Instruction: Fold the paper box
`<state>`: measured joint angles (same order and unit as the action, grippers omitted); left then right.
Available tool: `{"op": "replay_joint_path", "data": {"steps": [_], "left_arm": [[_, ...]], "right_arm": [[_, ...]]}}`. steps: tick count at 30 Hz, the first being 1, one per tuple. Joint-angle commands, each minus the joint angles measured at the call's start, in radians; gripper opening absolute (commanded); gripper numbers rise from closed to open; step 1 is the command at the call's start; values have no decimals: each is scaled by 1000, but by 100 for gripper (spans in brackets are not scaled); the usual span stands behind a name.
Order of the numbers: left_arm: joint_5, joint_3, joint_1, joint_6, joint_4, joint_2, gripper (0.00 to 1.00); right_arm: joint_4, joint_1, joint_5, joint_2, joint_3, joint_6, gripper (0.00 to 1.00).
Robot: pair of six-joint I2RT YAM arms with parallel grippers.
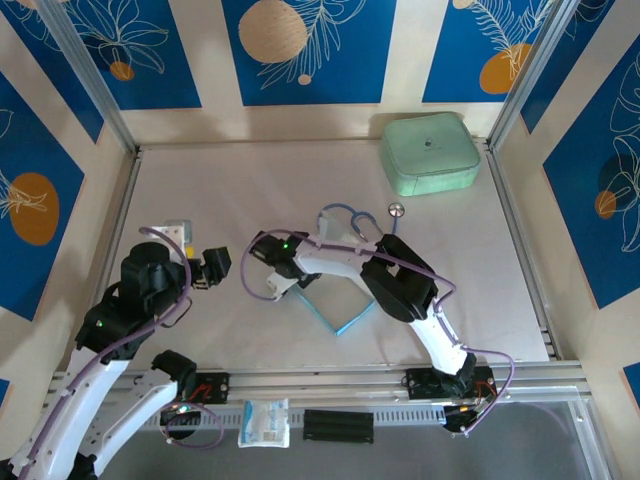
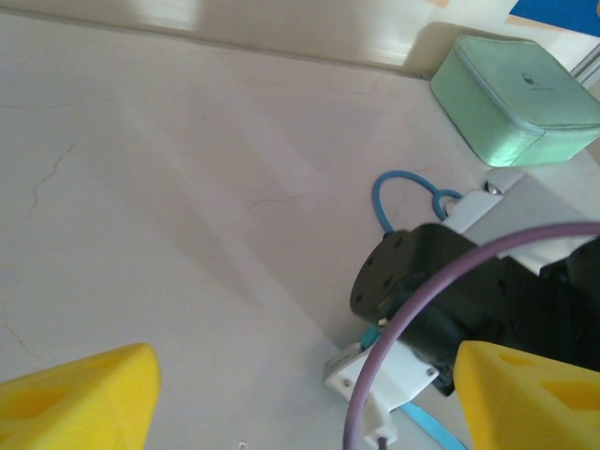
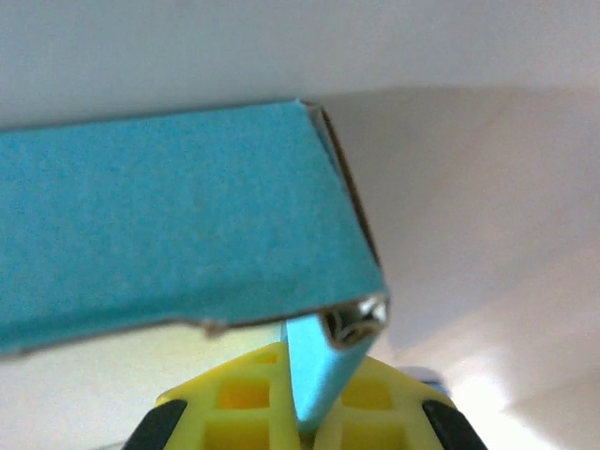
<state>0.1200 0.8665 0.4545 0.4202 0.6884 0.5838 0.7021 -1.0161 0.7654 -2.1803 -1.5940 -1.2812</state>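
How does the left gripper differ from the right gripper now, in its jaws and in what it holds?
The left gripper has its jaws wide apart and holds nothing; the right gripper has its jaws shut on an edge of the paper box. Both have yellow fingers.

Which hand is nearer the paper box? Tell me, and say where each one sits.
Right. The right hand is shut on a blue flap of the paper box. The left hand is open, off to the box's left, apart from it.
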Motion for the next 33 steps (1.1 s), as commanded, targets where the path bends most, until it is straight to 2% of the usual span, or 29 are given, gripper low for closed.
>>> {"op": "replay_joint_path", "data": {"steps": [1,6,13,15,17,21,24,28,29,30,31,32,33], "left_arm": [[-11,-16,1,4,-28,-16,82],[-21,-11,2,6,-64,8,83],[-36,-16,2,3,-77,36,83],[-28,-16,2,-5,-74,40,83],[-22,-10,2,-13,-69,44,84],[-17,6,1,-30,-64,60,84],[-72,24,2,-68,-72,80,83],[-220,79,3,-183,-58,137,82],[-231,100,1,-208,-38,158,82],[-238,123,0,-229,-13,188,82],[-248,142,1,-246,5,209,82],[-266,166,1,-262,25,240,82],[-288,186,1,-281,44,274,82]], "right_arm": [[-185,-8,-94,-10,75,-10,0],[-164,-14,-94,58,74,-12,13],[-187,-4,-74,138,101,-30,24],[-187,1,-75,163,110,-26,32],[-169,7,-81,185,114,-14,55],[-161,10,-92,249,132,47,57],[-54,9,-172,325,67,283,57],[241,75,-319,426,-65,858,57],[272,100,-323,468,-55,1017,58],[301,128,-290,507,-47,1212,65],[361,168,-299,532,-60,1371,67],[453,228,-390,555,-78,1494,67],[509,284,-492,581,-73,1549,67]]}}
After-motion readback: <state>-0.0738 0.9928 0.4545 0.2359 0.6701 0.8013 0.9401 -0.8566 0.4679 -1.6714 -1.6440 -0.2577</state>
